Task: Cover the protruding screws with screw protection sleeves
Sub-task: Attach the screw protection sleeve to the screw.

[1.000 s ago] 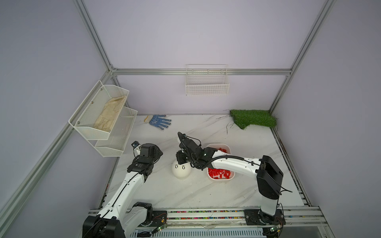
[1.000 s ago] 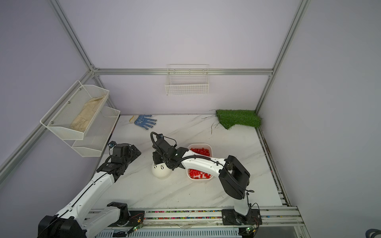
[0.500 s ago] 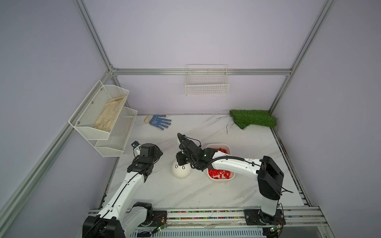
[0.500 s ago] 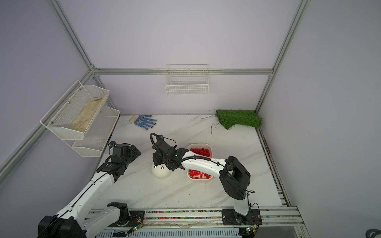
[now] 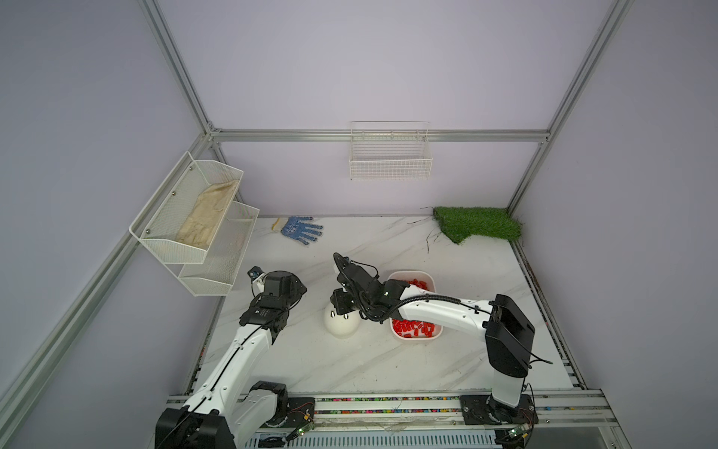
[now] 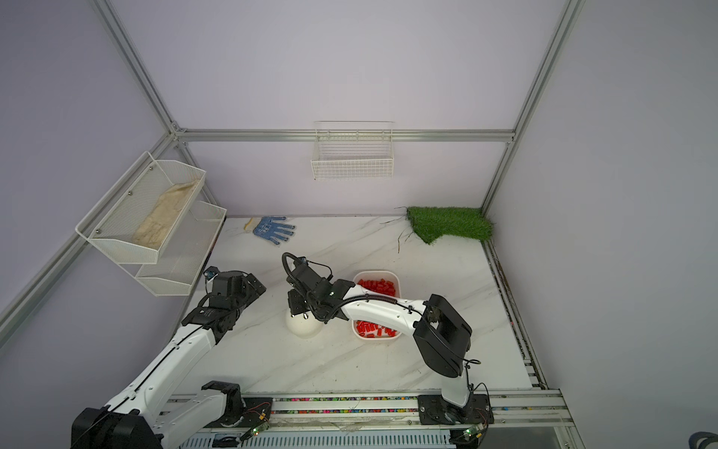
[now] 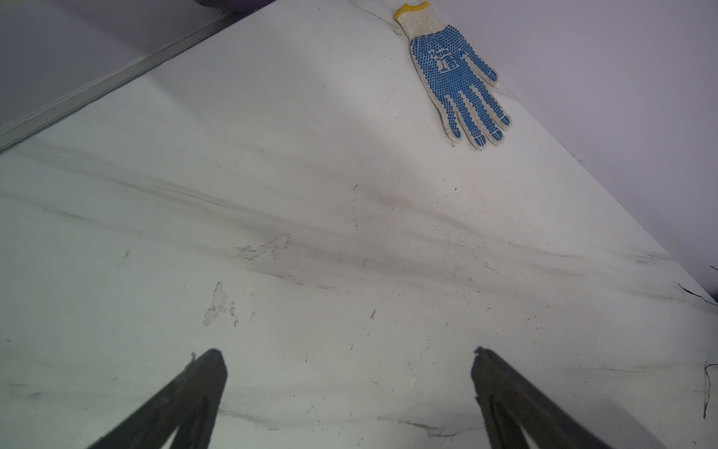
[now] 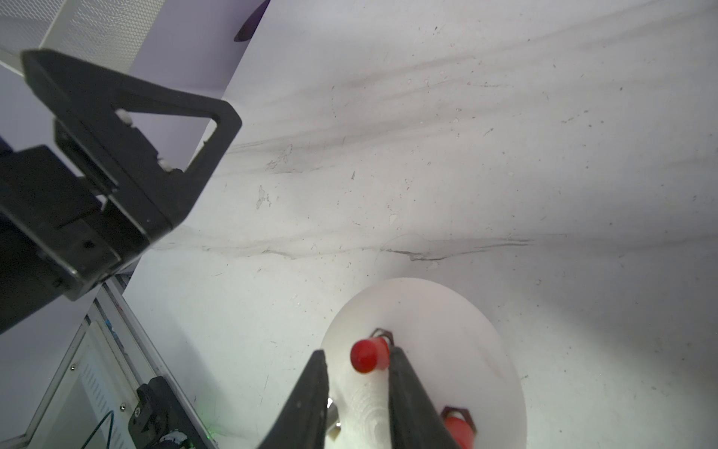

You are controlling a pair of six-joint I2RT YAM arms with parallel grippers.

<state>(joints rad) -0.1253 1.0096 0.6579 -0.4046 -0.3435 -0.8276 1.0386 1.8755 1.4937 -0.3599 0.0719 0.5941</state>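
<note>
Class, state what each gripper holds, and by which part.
Nothing is held: left gripper open, empty; right gripper open around a red sleeve standing on the white dome.

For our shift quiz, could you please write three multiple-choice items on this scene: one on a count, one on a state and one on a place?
1. How many red sleeves show on the white dome in the right wrist view?
A) none B) two C) four
2. How is the left hand?
A) shut on a sleeve B) shut on the dome C) open and empty
3. Where is the blue-dotted glove?
A) flat on the table near the back wall B) on the dome C) in the left hand

Answers:
1 B: one sleeve stands between the fingers of the right hand, and another shows beside them.
2 C: its fingers stand wide apart over bare table.
3 A: both top views show it lying by the wall.
</note>
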